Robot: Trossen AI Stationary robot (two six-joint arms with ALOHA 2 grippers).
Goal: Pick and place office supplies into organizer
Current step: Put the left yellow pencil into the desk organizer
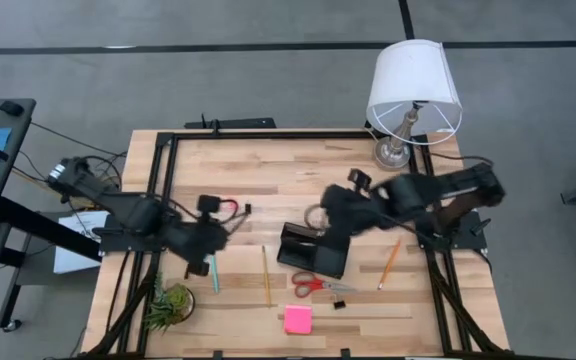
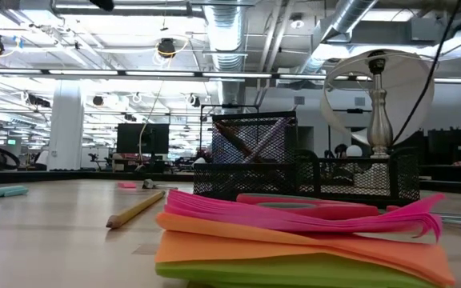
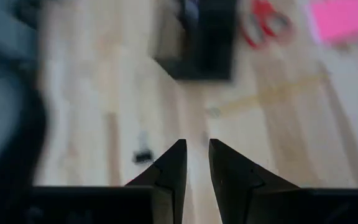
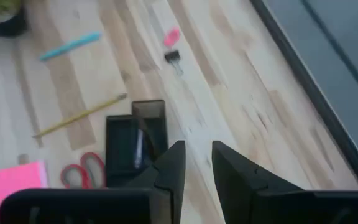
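Observation:
The black organizer sits mid-table, with a dark pen lying in one compartment. The red-handled scissors and the pink sticky-note pad lie nearer the table's near edge. A yellow pencil, a teal pen and an orange pencil lie flat on the wood. The pink eraser and the black binder clip lie left of the organizer. My left gripper hovers left of the organizer, fingers close together and empty. My right gripper hovers over the organizer's far right side, also close-fingered and empty.
A white-shaded lamp stands at the far right corner. A small green plant sits at the near left. A black frame rail borders the table. Bare wood lies between the organizer and the far edge.

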